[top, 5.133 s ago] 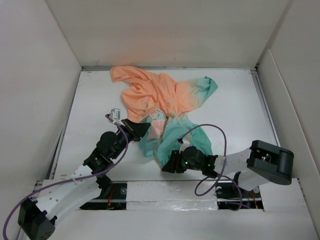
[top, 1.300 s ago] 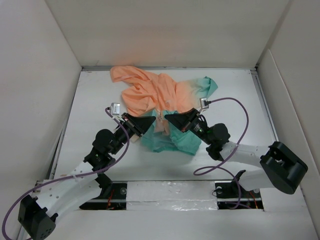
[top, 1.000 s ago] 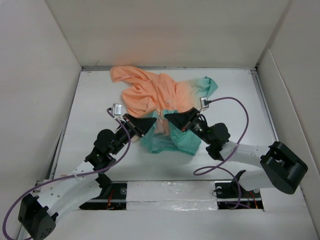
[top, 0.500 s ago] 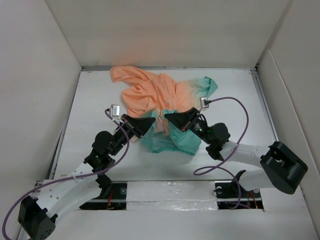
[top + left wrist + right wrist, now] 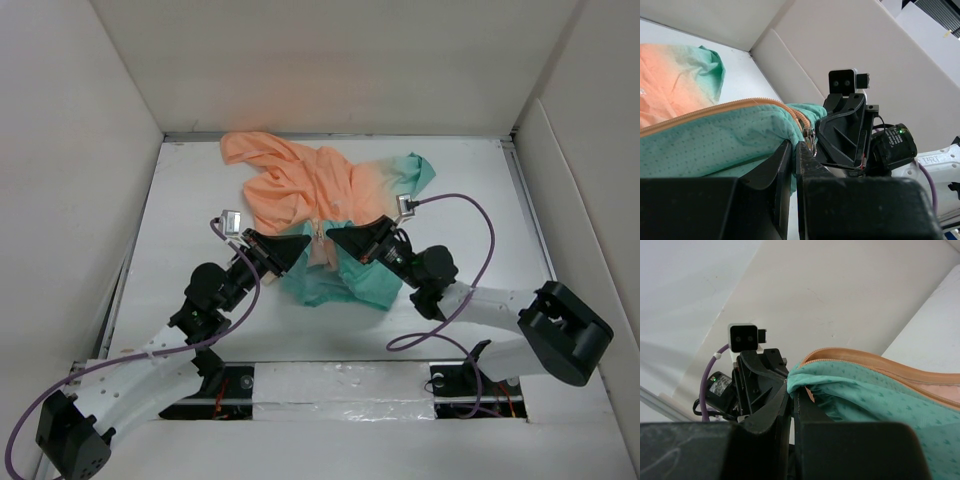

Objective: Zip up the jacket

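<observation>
Two end effectors meet tip to tip over the middle of the bench point(image 5: 190, 200) in the top view. We mark the left end effector point(image 5: 303, 241) reaching in from the near left and the right end effector point(image 5: 335, 234) from the near right. Their tips lie just beside each other, with a narrow strip of cloth between them. The jacket point(image 5: 310, 185) lies crumpled toward the far side of the bench. Its peach-orange part spreads far and left, one teal end reaches far right, and its teal hem part bunches on the near side, under the two tips.

In the left wrist view we find the left end effector's fingers point(image 5: 772, 172) drawn narrow, with a fold of teal cloth caught in the slit between them. The orange zipper line point(image 5: 715, 108) runs along the top edge of that fold and ends at a small metal slider point(image 5: 810, 137). That slider sits just beside the fingertips and close to the facing right end effector.

The right wrist view gives the mirror case. Here the right end effector is closed on the teal edge, and the zipper line arches away to the right above the cloth. The left end effector faces it, touching or almost touching; we cannot tell which.
</observation>
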Controlling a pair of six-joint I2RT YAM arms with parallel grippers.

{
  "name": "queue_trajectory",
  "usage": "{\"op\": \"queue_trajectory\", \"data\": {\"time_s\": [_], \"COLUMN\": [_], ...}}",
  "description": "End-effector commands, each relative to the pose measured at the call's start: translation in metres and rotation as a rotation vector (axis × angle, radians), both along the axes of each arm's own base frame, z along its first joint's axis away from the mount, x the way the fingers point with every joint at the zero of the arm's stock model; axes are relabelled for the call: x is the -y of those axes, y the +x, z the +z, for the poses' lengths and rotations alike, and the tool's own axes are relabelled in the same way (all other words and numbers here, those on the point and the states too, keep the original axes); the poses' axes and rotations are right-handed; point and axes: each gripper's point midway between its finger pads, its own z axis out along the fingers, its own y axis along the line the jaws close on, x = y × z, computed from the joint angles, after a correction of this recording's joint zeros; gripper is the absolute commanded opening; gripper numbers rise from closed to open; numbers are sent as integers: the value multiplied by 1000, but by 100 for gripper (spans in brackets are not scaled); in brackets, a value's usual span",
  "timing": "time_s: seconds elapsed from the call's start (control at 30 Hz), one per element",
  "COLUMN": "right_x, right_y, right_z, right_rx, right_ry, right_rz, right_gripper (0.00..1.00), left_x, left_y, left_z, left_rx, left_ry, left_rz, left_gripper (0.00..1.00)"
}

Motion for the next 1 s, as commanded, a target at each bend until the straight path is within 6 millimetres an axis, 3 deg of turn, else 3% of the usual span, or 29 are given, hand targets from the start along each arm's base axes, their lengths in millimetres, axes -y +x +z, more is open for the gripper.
{"op": "queue_trajectory", "data": {"time_s": [0.0,0.97], "right_x": [15,16], "right_y": [-17,-19], "right_z": [59,65], "right_rx": [172,185], "right_ry": [177,191], "right_rz": [4,6], "right_gripper": [0,0], "left_x": [-2,0], "left_y": [-7,-6], "left_z": [24,18], "left_rx": [94,91], "left_ry": [-47,-28], "left_rz": [-10,-16], "left_gripper": [0,0]}}
